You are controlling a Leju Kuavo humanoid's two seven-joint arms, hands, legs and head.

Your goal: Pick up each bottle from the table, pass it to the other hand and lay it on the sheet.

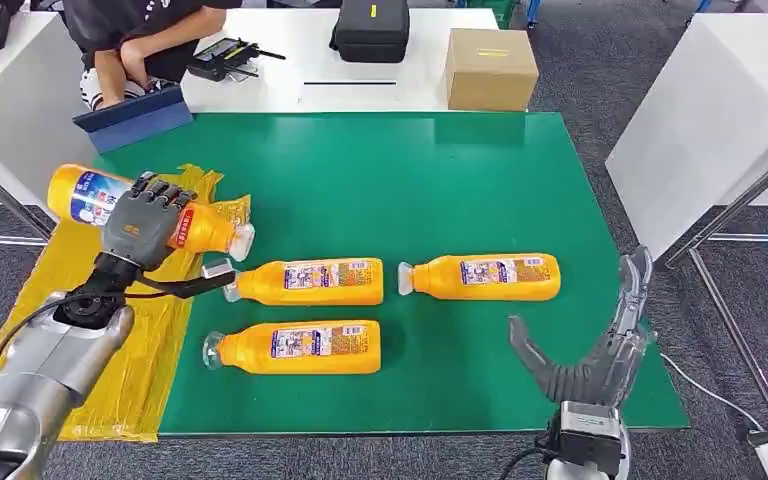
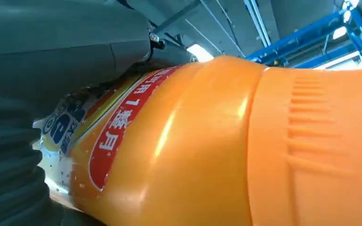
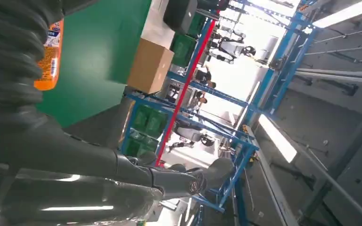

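Observation:
My left hand grips an orange bottle over the yellow sheet at the green mat's left edge; up close the bottle's orange body and red label show against the hand. Three more orange bottles lie on their sides on the green mat: one in the middle, one to its right, one nearer me. My right hand hovers open over the mat's near right corner, holding nothing; its fingers are spread, with a bottle behind them.
A person sits at the white table beyond the mat, with a blue tablet. A black case and a cardboard box stand at the back. A white table flanks the right side.

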